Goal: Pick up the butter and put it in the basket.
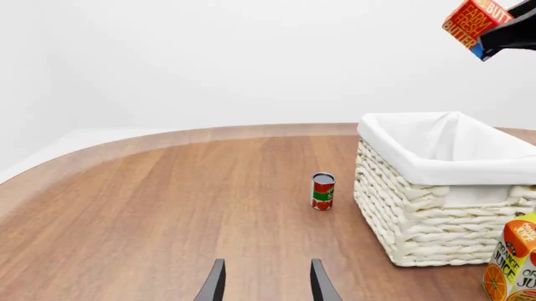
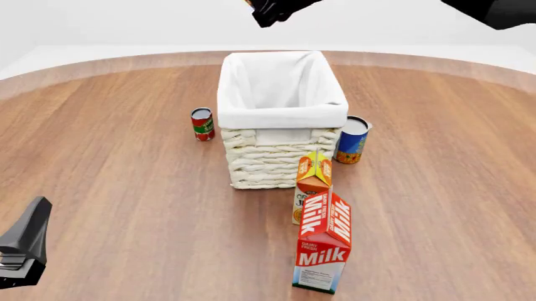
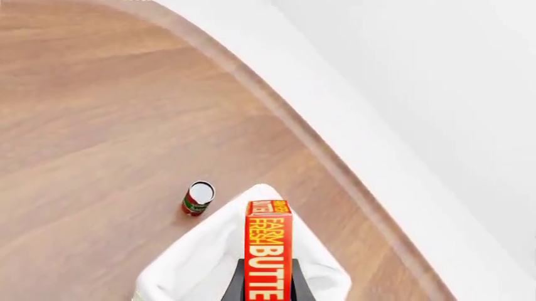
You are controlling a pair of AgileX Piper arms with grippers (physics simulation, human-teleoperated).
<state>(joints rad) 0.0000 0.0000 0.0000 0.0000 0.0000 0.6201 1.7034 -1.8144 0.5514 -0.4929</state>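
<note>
The butter (image 3: 268, 251), a red-orange box with white lettering, is pinched between the fingers of my right gripper (image 3: 268, 283), which is shut on it. It hangs high in the air over the far end of the cream wicker basket (image 2: 280, 157) with its white liner. In the left wrist view the butter (image 1: 471, 22) shows tilted in the right gripper (image 1: 503, 37), well above the basket (image 1: 418, 219). The front view cuts off the right gripper (image 2: 272, 11) at the top edge. My left gripper (image 1: 266, 285) is open, holds nothing, and sits low at the near left (image 2: 25, 248).
A red-and-green can (image 2: 202, 123) stands left of the basket, a blue can (image 2: 353, 139) to its right. An orange juice carton (image 2: 312, 182) stands against the basket's near wall, with a red-and-white milk carton (image 2: 322, 251) in front of it. The wooden table's curved edge (image 2: 100, 63) lies beyond.
</note>
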